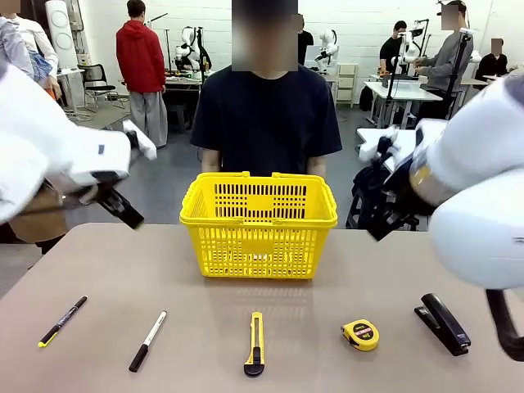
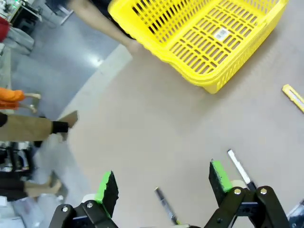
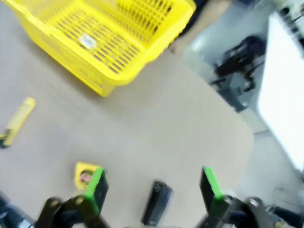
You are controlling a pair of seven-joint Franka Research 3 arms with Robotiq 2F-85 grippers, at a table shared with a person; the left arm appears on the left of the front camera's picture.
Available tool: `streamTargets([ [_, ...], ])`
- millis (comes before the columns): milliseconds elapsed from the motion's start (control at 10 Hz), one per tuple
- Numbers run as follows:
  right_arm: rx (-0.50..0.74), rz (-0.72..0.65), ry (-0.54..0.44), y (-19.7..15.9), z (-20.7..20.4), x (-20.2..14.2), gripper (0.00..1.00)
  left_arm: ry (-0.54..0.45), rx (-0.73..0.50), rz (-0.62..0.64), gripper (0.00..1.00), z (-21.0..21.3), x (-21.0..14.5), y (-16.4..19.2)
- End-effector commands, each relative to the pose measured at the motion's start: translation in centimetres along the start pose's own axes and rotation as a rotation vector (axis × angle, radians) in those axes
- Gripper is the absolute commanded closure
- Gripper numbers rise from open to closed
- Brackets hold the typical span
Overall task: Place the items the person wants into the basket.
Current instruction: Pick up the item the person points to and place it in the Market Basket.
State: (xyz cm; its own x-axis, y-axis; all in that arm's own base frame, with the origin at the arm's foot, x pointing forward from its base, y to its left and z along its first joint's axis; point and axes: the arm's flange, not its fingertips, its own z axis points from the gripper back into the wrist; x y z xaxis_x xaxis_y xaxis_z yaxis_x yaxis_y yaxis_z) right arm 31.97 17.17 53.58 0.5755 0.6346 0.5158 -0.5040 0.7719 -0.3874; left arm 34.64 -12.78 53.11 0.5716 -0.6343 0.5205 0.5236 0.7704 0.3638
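1. A beige table (image 1: 98,270) is filling the foreground of a busy lab, the yellow basket (image 1: 258,246) sitting before the person (image 1: 266,119).
2. The marker (image 1: 148,341), tape measure (image 1: 360,334) and stapler (image 1: 443,323) are lying in a row on the basket's near side, seemingly laid out for choosing.
3. The left gripper (image 2: 163,178) and right gripper (image 3: 153,181) are hanging spread wide, grasping nothing, probably awaiting a request.

On the tan table (image 1: 246,295), a yellow utility knife (image 1: 255,344) lies at 6 o'clock, a yellow-tipped black pen (image 1: 62,321) at 8 o'clock.
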Motion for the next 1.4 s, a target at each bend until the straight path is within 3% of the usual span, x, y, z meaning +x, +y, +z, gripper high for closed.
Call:
streamTargets([
  [0, -0.057, 0.022, 0.033, 1.0, 7.5, 3.1, 0.00, 0.011, 0.048, -0.045, 0.00, 6.2, 1.9, 0.7],
  [200, -0.119, 0.039, 0.012, 2.0, 12.1, 4.1, 0.00, -0.013, 0.106, -0.058, 0.00, 10.3, 2.9, 0.4],
  [300, -0.197, 0.051, 0.028, 2.4, 12.1, 4.0, 0.00, -0.031, 0.197, -0.081, 0.00, 10.9, 2.9, 0.4],
  [400, -0.092, 0.044, -0.007, 1.4, 13.0, 3.0, 0.00, -0.027, 0.081, -0.035, 0.00, 10.6, 2.3, 0.7],
  [700, -0.117, 0.056, -0.004, 1.8, 14.0, 3.5, 0.00, -0.034, 0.111, -0.056, 0.00, 11.5, 2.7, 0.7],
  [800, 0.142, 0.027, -0.049, -1.1, 14.0, 2.1, 0.00, -0.100, -0.231, -0.022, 0.00, 11.3, 2.2, 3.5],
  [900, 0.378, -0.064, -0.154, -5.8, 15.2, -0.3, 0.00, -0.211, -0.495, 0.032, 0.00, 12.5, 0.7, 6.9],
  [1100, 0.649, -0.244, -0.369, -13.7, 15.6, -5.4, 0.00, -0.417, -0.685, 0.106, 0.00, 14.5, -2.9, 12.6],
  [1200, 0.722, -0.325, -0.449, -17.2, 15.6, -8.2, 0.00, -0.492, -0.676, 0.153, 0.00, 15.5, -5.6, 14.6],
  [1300, 0.703, -0.451, -0.509, -20.5, 15.7, -11.4, 0.00, -0.573, -0.649, 0.222, 0.00, 16.4, -8.4, 16.9],
])
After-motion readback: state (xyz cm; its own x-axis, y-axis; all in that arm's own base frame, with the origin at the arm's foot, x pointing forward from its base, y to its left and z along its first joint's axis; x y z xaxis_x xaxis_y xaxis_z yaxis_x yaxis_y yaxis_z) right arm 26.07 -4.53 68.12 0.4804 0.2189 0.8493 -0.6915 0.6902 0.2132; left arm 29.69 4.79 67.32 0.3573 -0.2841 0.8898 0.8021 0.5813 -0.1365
